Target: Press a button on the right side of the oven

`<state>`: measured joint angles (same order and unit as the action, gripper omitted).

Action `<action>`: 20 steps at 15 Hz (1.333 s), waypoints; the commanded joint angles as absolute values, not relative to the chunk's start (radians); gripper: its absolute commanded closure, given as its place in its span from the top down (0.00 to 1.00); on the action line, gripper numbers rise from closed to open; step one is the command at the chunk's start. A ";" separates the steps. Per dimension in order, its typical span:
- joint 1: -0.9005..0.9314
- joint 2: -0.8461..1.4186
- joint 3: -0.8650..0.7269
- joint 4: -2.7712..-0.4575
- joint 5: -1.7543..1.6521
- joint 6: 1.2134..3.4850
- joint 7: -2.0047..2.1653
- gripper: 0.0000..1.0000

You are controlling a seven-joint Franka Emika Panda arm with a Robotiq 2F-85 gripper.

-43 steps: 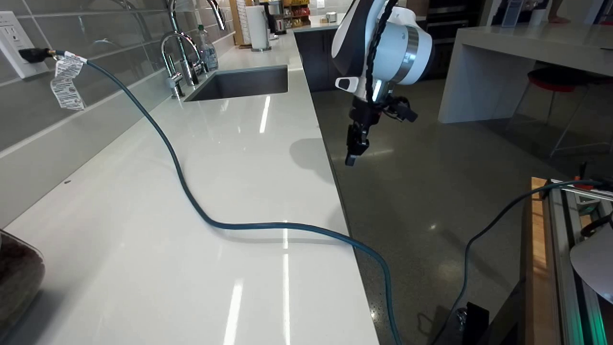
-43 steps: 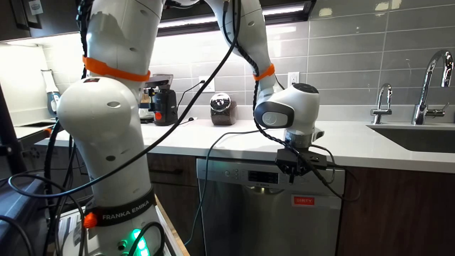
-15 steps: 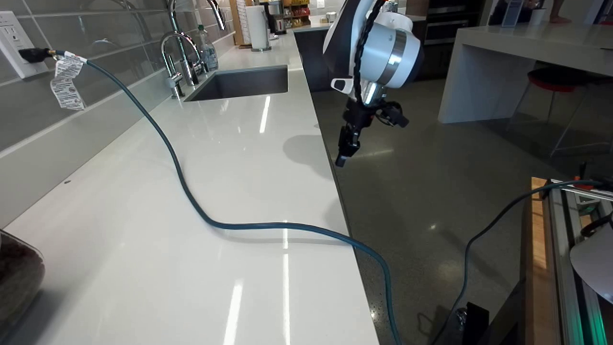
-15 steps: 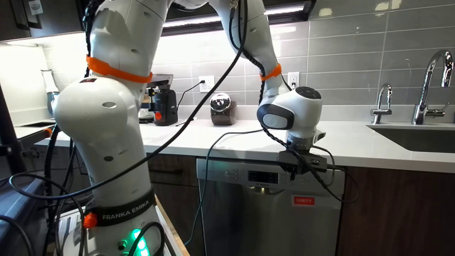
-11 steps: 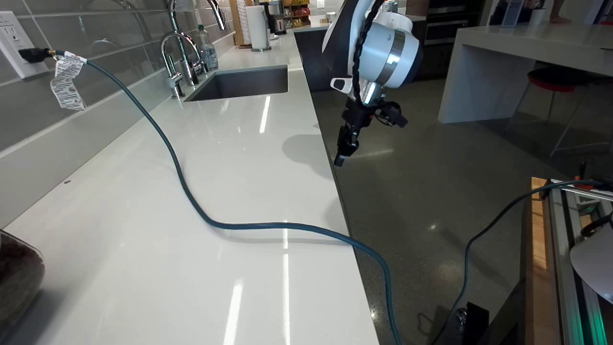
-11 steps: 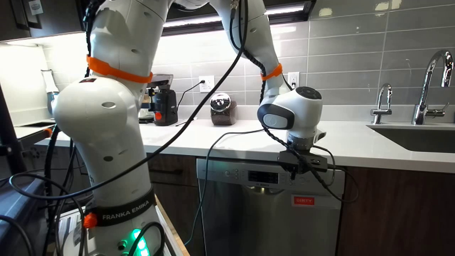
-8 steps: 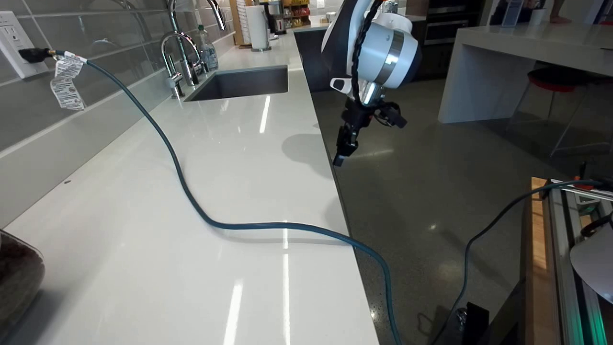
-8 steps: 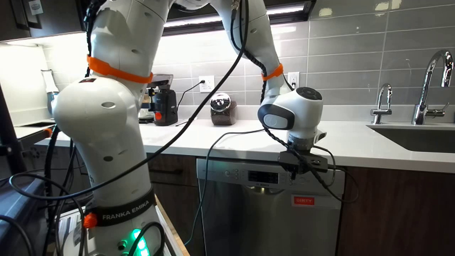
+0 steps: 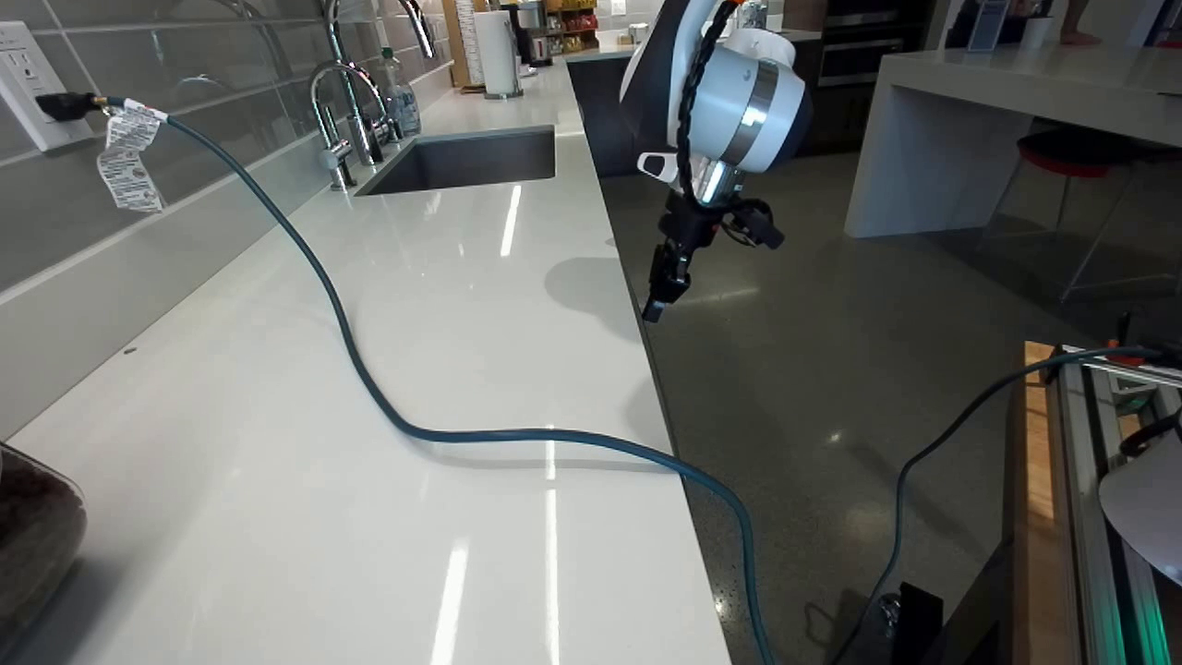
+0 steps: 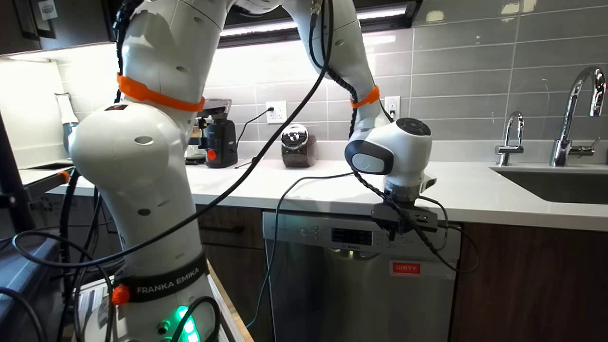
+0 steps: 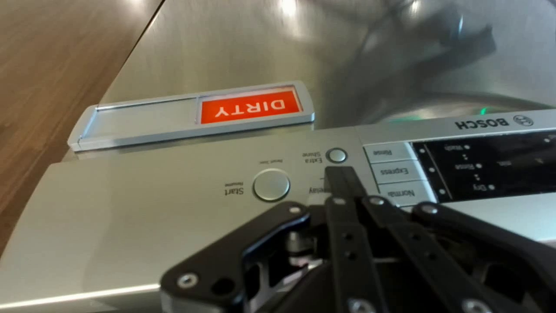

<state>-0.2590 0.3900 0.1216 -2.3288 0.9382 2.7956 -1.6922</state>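
Observation:
The appliance in front of me is a steel Bosch dishwasher [image 10: 361, 294], its control panel [image 11: 143, 226] appearing upside down in the wrist view. A large round Start button [image 11: 271, 184] and a small round Extra Shine button [image 11: 336, 155] sit beside the Rinse, Express and Normal keys [image 11: 398, 171]. My gripper [image 11: 344, 171] is shut and empty, its fingertips pressed together. In the wrist view they appear just below the Extra Shine button and cover part of the Delay label [image 11: 319, 190]. Whether they touch the panel I cannot tell. In an exterior view the gripper [image 9: 653, 312] hangs by the counter edge.
A red DIRTY sign [image 11: 249, 106] sticks out from the dishwasher door. The white counter [image 9: 517, 369] overhangs the panel. A blue-green cable [image 9: 517, 434] crosses the counter and hangs down. A dark display [image 11: 499, 167] lies beside the keys.
Since about three seconds ago the arm has moved toward the counter and dishwasher panel, with the gripper tilting slightly. Over the last half second it has hardly moved.

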 commanded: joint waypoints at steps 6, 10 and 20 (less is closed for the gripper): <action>-0.282 0.408 0.153 -2.314 1.009 2.808 -1.756 0.00; -0.285 0.406 0.158 -2.315 1.017 2.807 -1.765 0.00; -0.288 0.406 0.161 -2.315 1.025 2.807 -1.770 0.00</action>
